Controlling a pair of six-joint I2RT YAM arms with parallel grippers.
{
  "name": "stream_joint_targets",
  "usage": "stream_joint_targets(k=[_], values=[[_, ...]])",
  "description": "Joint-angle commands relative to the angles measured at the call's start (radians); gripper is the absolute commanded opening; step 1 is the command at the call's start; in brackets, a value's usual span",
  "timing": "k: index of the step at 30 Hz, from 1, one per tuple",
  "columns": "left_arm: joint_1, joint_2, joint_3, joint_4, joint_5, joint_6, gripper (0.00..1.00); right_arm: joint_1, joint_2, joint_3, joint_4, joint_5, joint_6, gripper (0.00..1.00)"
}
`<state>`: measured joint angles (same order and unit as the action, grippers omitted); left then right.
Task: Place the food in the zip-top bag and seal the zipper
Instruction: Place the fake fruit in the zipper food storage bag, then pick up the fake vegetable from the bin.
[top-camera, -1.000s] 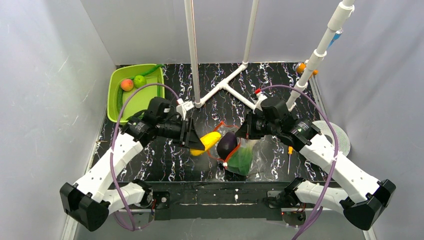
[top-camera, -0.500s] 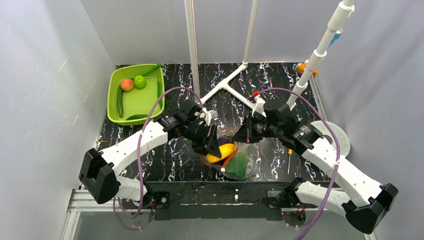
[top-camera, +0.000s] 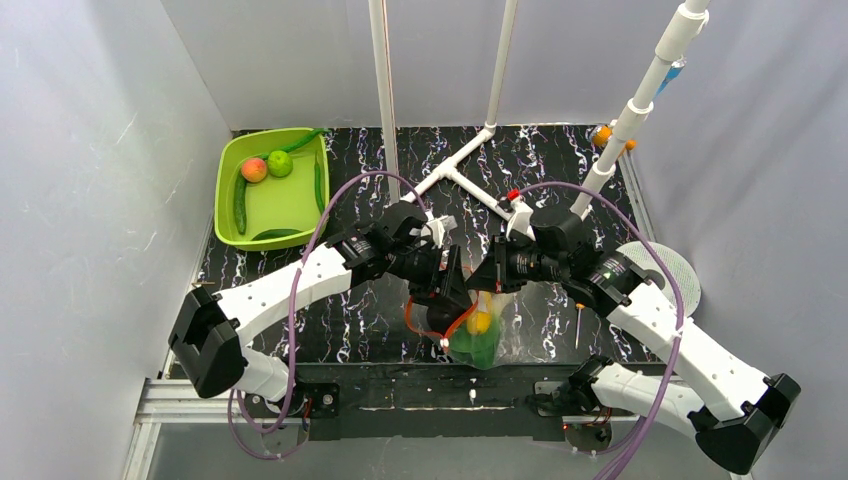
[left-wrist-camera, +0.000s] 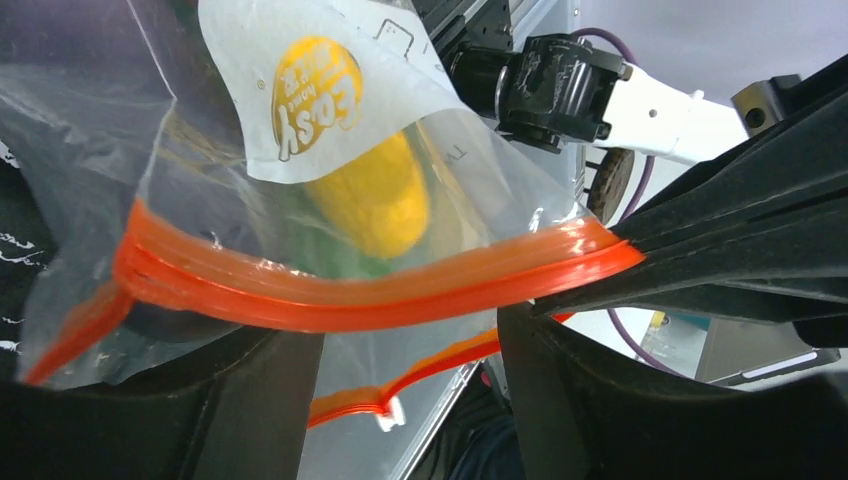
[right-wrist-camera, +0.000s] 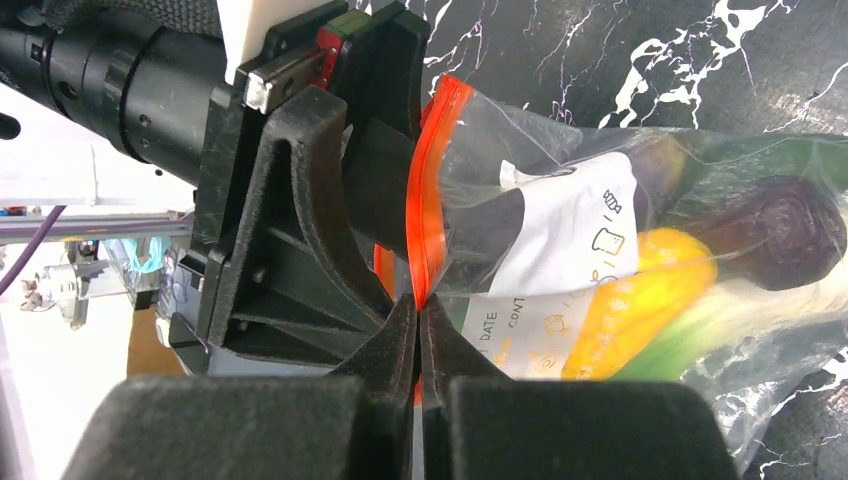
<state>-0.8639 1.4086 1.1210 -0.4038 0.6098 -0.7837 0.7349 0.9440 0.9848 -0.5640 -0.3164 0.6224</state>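
The clear zip-top bag (top-camera: 478, 335) lies near the table's front edge with its mouth toward the grippers. My right gripper (right-wrist-camera: 418, 312) is shut on the red-orange zipper (right-wrist-camera: 428, 190) and holds the mouth edge up. My left gripper (left-wrist-camera: 410, 400) is open at the bag's mouth, with the zipper (left-wrist-camera: 350, 300) curving across in front of it. The yellow piece (right-wrist-camera: 630, 300) lies inside the bag with the dark purple eggplant (right-wrist-camera: 785, 230) and the leafy green vegetable (right-wrist-camera: 690, 345). In the top view the yellow piece (top-camera: 480, 322) shows through the plastic.
A green tray (top-camera: 228, 215) at the back left holds a red-orange fruit (top-camera: 254, 170), a lime-green fruit (top-camera: 280, 162) and long green pods (top-camera: 240, 205). A small orange-handled screwdriver (top-camera: 580, 315) lies right of the bag. A white pipe frame (top-camera: 450, 175) stands behind.
My left gripper carried the yellow piece rightward into the bag's mouth and let it go; the piece now lies inside. My right gripper has kept its hold on the zipper.
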Motion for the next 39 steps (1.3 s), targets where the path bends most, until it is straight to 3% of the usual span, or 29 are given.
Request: stream_joint_targets(k=[1,7,14,20,28,32,36,39], values=[[-0.003,-0.028,0.004,0.039,-0.008,-0.018,0.62,0.004,-0.020,0.004,0.058,0.010,0.003,0.01],[-0.003,-0.057,0.014,-0.044,-0.054,0.052,0.60,0.004,-0.030,0.004,0.046,0.036,0.001,0.01],[0.003,-0.175,0.073,-0.312,-0.297,0.257,0.59,0.004,-0.028,-0.010,0.035,0.037,-0.001,0.01],[0.004,-0.420,-0.030,-0.321,-0.536,0.272,0.61,0.004,-0.036,-0.020,0.029,0.042,-0.004,0.01],[0.009,-0.659,-0.139,-0.354,-0.964,0.185,0.91,0.004,-0.027,-0.022,0.020,0.040,-0.007,0.01],[0.009,-0.675,-0.142,-0.387,-1.212,0.194,0.98,0.004,-0.026,-0.028,0.019,0.036,-0.009,0.01],[0.009,-0.681,-0.185,-0.302,-1.487,0.215,0.98,0.004,-0.018,-0.030,0.018,0.027,-0.012,0.01],[0.018,-0.699,-0.272,0.025,-1.653,0.405,0.98,0.004,-0.004,-0.023,0.010,0.020,-0.017,0.01]])
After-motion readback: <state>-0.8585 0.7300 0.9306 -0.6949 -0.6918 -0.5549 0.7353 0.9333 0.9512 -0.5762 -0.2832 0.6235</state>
